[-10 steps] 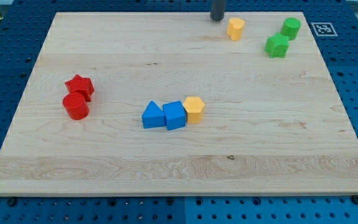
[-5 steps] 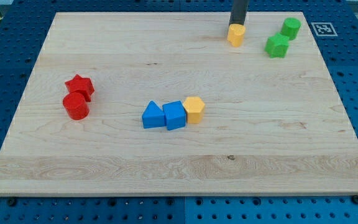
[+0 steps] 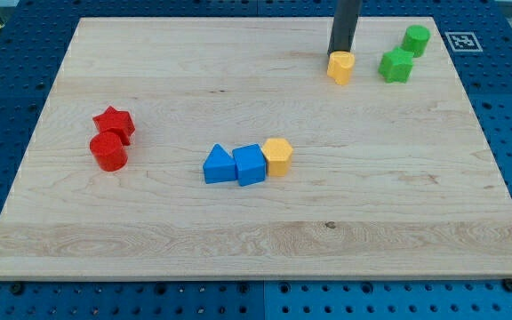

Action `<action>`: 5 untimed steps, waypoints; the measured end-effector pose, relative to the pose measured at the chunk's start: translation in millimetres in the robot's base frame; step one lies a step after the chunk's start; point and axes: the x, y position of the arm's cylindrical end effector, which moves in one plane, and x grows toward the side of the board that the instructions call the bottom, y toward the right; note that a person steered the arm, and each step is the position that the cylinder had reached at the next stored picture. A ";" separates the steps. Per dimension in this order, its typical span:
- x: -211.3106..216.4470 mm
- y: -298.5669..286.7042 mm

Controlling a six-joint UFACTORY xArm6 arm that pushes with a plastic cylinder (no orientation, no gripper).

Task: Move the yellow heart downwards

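Observation:
The yellow heart (image 3: pixel 340 68) lies near the top of the wooden board (image 3: pixel 149 240), right of centre. My tip (image 3: pixel 339 53) stands right behind it, touching its top edge. A second yellow block, a hexagon (image 3: pixel 277 156), lies near the board's middle.
A blue triangle (image 3: pixel 219 165) and a blue cube (image 3: pixel 249 164) sit in a row left of the yellow hexagon. A red star (image 3: pixel 115 122) and red cylinder (image 3: pixel 108 152) are at the left. A green star (image 3: pixel 396 66) and green cylinder (image 3: pixel 416 40) lie right of the heart.
My tip came in from the top edge to behind the yellow heart and pushed it downwards in the view. The other blocks have not moved.

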 end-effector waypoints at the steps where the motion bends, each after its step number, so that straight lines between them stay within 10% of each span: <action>1: 18.7 0.0; 5: 34.8 18.5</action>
